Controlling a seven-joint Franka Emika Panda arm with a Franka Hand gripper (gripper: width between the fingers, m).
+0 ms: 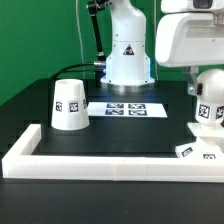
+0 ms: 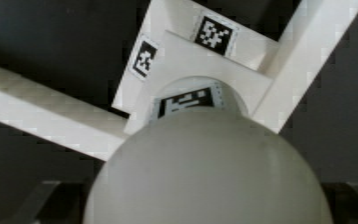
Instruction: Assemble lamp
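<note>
My gripper [image 1: 205, 78] is at the exterior view's right and is shut on the round white bulb [image 1: 209, 100], whose tag faces the camera. It holds the bulb seated on the low white base [image 1: 196, 151], which lies by the rail and shows tags. In the wrist view the bulb [image 2: 202, 165] fills the space between my dark fingers [image 2: 48, 203], with the tagged base [image 2: 220, 60] right beyond it. The white cone shade [image 1: 68, 105] stands upright on the black table at the exterior view's left, apart from the gripper.
The long low white border rail [image 1: 100, 160] runs along the near side and turns up at the left; it also shows in the wrist view [image 2: 34, 100]. The marker board [image 1: 127, 108] lies flat before the robot's pedestal [image 1: 128, 60].
</note>
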